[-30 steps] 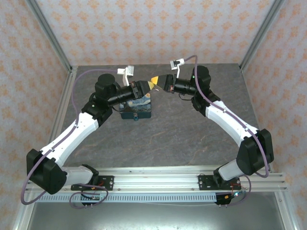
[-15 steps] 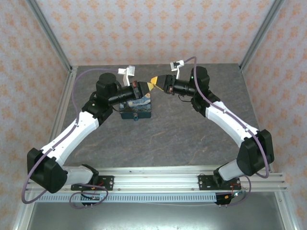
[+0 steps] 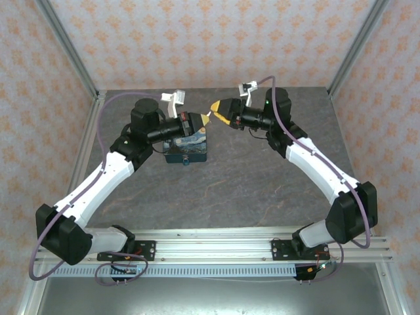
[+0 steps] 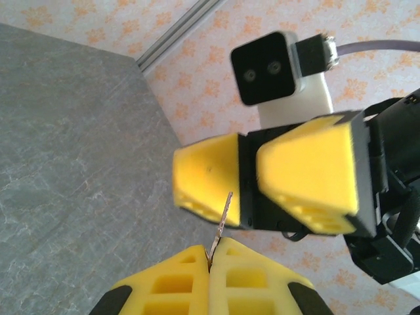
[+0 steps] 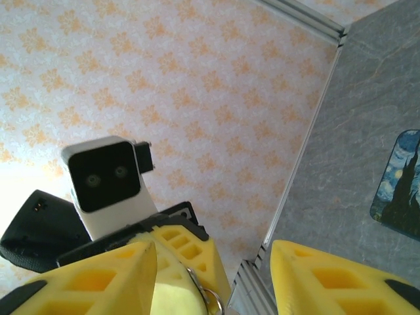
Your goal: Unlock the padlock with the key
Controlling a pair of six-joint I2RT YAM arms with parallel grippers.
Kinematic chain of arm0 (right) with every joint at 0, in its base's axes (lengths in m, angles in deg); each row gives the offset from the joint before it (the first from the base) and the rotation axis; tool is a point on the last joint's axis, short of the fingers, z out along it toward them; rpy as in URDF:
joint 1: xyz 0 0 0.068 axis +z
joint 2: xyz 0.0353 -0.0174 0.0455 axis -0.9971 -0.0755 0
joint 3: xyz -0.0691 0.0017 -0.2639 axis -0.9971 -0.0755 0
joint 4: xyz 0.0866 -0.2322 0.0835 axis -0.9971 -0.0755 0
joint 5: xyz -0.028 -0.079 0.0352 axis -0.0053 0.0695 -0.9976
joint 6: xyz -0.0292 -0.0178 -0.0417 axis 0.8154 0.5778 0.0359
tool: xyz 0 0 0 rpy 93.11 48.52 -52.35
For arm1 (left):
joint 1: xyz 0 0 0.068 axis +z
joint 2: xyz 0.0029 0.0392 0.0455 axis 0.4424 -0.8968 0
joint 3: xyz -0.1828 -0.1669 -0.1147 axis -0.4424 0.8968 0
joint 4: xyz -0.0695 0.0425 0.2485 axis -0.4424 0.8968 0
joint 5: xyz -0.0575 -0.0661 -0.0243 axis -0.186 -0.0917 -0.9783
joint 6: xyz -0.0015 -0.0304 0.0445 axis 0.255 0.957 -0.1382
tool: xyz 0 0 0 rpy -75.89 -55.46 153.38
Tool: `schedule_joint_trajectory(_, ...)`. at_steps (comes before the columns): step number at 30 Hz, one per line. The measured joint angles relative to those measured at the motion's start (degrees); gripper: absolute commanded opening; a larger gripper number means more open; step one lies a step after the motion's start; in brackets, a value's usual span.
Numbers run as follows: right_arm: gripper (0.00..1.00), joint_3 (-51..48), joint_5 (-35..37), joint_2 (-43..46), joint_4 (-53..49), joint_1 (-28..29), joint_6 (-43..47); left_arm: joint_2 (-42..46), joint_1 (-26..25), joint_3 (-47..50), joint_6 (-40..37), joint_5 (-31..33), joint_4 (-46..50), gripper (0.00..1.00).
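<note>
My left gripper [image 4: 211,252] is shut on the key [image 4: 223,220], a thin metal sliver that sticks up from between its fingertips. The key's ring [image 5: 211,298] shows between those yellow fingers in the right wrist view. My right gripper [image 3: 214,111] hangs open just beyond the key's tip, and its fingers [image 4: 210,177] touch nothing. Both grippers meet in the air above the back of the table. A small teal spot [image 3: 187,159] at the near edge of the tin looks like the padlock, but it is too small to be sure.
A blue-and-yellow Starry Night tin [image 3: 186,147] lies on the grey stone table [image 3: 249,177] under the left wrist. Patterned walls and metal frame posts [image 3: 65,49] close in the back and sides.
The right gripper has opened and let go of the key. The left gripper has closed on it and now holds it alone. The right gripper has moved back slightly.
</note>
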Motion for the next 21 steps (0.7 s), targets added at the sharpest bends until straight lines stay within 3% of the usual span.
schedule_joint_trajectory(5, 0.27, 0.52, -0.04, -0.02, -0.15, 1.14, -0.39, -1.81, 0.04, -2.84, 0.13, -1.97, 0.48, 0.0)
schedule_joint_trajectory(10, 0.0, 2.29, 0.02, -0.66, -0.74, 1.09, 0.2, -4.02, 0.42, -5.88, -0.39, -3.8, 3.48, 0.0)
schedule_joint_trajectory(18, 0.0, 4.26, -1.27, -2.45, -3.23, 1.01, 1.92, -4.55, 1.14, -8.09, -2.8, -3.78, 8.92, 0.0)
schedule_joint_trajectory(21, 0.0, 6.08, -0.94, -2.67, -8.72, 1.22, 6.25, -4.79, 1.11, -9.25, -4.66, -3.52, 12.46, 0.41)
